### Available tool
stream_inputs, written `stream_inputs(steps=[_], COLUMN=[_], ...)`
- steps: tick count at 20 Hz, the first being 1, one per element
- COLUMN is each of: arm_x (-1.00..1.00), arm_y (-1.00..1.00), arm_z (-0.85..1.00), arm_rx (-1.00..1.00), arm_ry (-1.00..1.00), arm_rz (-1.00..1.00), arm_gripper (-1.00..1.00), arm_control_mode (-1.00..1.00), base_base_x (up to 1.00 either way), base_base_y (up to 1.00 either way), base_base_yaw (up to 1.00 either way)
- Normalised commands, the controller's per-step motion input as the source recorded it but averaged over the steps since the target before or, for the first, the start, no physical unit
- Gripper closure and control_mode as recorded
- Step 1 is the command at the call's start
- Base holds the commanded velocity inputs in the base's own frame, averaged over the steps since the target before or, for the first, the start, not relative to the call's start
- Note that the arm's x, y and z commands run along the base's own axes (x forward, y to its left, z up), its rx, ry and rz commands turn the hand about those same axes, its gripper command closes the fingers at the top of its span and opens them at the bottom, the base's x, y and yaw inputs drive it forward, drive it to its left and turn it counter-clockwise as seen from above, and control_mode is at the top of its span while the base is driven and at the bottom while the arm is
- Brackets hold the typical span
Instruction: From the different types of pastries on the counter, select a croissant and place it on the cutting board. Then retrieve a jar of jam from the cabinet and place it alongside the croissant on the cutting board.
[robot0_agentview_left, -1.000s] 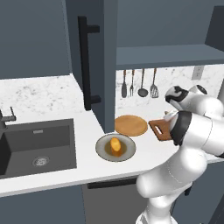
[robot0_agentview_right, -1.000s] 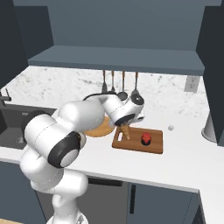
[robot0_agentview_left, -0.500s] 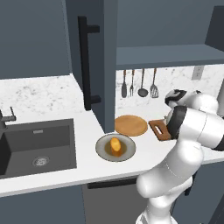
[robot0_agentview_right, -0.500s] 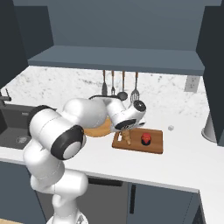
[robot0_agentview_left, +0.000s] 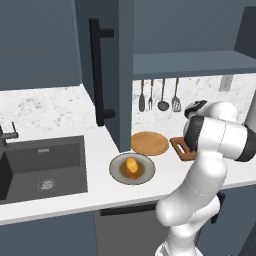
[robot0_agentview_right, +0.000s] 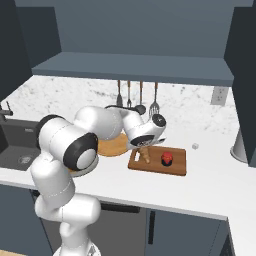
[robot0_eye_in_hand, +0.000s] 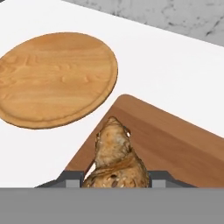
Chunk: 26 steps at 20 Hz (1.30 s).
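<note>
Gripper (robot0_eye_in_hand: 114, 180) pinches the ridged, flaky golden-brown croissant (robot0_eye_in_hand: 114, 157) over the left end of the reddish wooden cutting board (robot0_eye_in_hand: 175, 148), its lower part cut off at the frame edge. Smooth red jar of jam (robot0_agentview_right: 167, 158) stands on the board. Round tan wooden plate (robot0_eye_in_hand: 54, 78) lies just beside, on the white counter (robot0_agentview_right: 210, 185).

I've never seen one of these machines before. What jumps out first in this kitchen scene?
The big white robot arm bends over the counter, its gripper shut on a golden-brown croissant just over the left end of the reddish cutting board. A small red jar of jam sits on that board. To the left, a bright orange pastry lies on a grey plate.
</note>
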Motion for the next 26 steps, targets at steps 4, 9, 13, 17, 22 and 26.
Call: stream_inputs(steps=[4, 9, 13, 17, 22, 26], arm_x=[0.03, 0.01, 0.00, 0.02, 0.27, 0.28], arm_y=[-0.34, -0.05, 0.00, 0.01, 0.07, 0.09], arm_z=[-0.22, -0.07, -0.15, -0.28, -0.05, 0.00], arm_rx=[0.00, 0.00, 0.00, 0.00, 0.00, 0.00], arm_ry=[0.00, 0.00, 0.00, 0.00, 0.00, 0.00], arm_rz=[0.00, 0.00, 0.00, 0.00, -0.02, -0.03], arm_gripper=[1.00, 1.00, 1.00, 1.00, 1.00, -1.00], arm_control_mode=[-1.00, -1.00, -1.00, -1.00, -1.00, -1.00], base_base_x=[0.00, 0.00, 0.00, 0.00, 0.00, 0.00], base_base_y=[0.00, 0.00, 0.00, 0.00, 0.00, 0.00], base_base_yaw=[0.00, 0.00, 0.00, 0.00, 0.00, 0.00])
